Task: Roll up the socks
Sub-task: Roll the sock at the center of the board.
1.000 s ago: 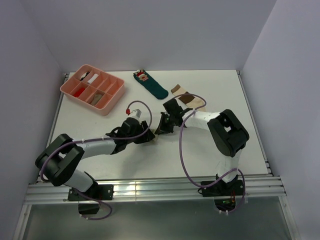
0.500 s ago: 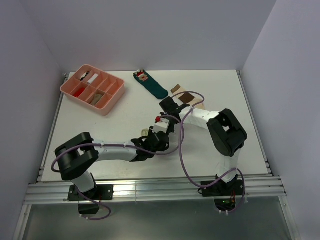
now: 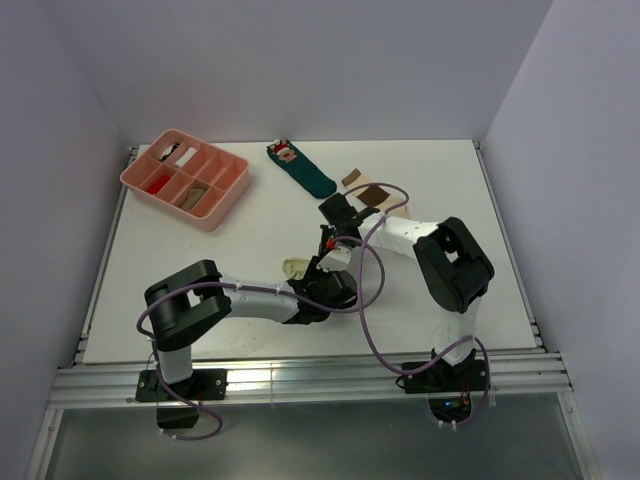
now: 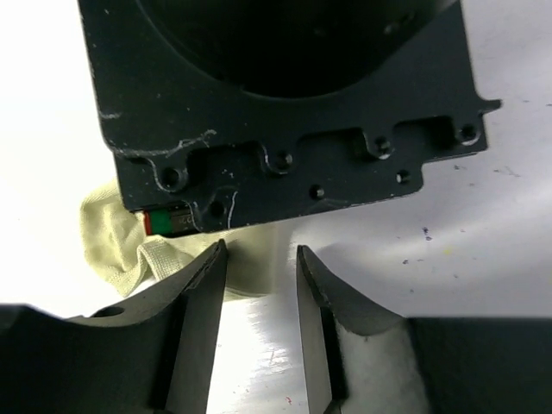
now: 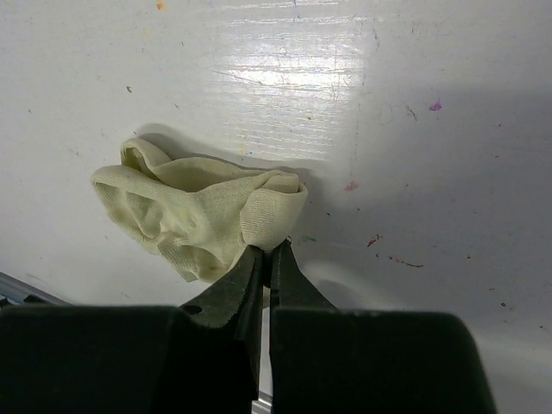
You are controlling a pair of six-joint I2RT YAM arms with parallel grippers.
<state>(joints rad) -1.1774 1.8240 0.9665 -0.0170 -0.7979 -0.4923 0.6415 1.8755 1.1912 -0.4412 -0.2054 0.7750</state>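
The left arm (image 3: pixel 245 297) has just swept in from the left. That puts the left gripper (image 4: pixel 260 252) right at the pale sock (image 5: pixel 198 211), on the side facing away from the teal sock (image 3: pixel 308 172). Its fingers (image 4: pixel 197 315) are partly spread and have been narrowing, with only the sock's edge at their tips and nothing gripped. The pale sock lies bunched, well apart from the teal sock, towards the arm bases. The right gripper (image 5: pixel 266 250) hangs between the two, its fingers (image 5: pixel 226 291) pressed together and tips touching the sock's folded end; whether they nip fabric I can't tell. The banded sock (image 3: pixel 372 196) waits just right of the teal one. To me, a second grip is coming for the roll, with most of the task still ahead
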